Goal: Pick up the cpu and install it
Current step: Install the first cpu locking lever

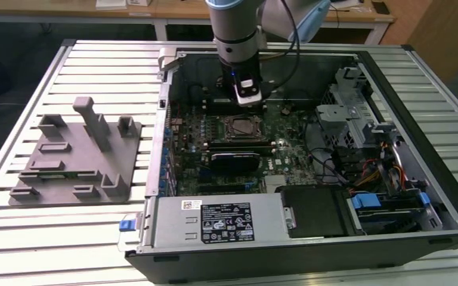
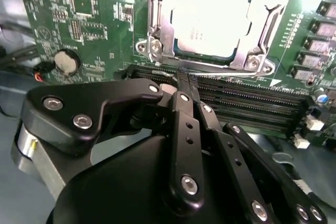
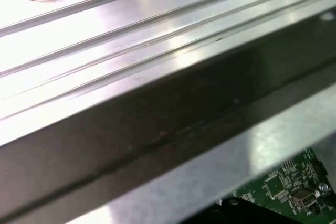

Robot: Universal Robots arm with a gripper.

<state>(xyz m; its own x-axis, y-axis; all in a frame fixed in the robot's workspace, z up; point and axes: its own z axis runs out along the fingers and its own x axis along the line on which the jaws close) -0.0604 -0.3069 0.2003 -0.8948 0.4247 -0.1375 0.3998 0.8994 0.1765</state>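
Workshop setting, slatted metal bench

A ribbed aluminium bench (image 1: pixel 70 238) fills the foreground; behind it stands a wooden desk (image 1: pixel 173 13) over dark floor (image 1: pixel 6 65).

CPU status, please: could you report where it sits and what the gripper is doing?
Gripper jaws shut, empty, hovering just off the socket. Cpu lying in the open socket on the motherboard. Nothing between the two.
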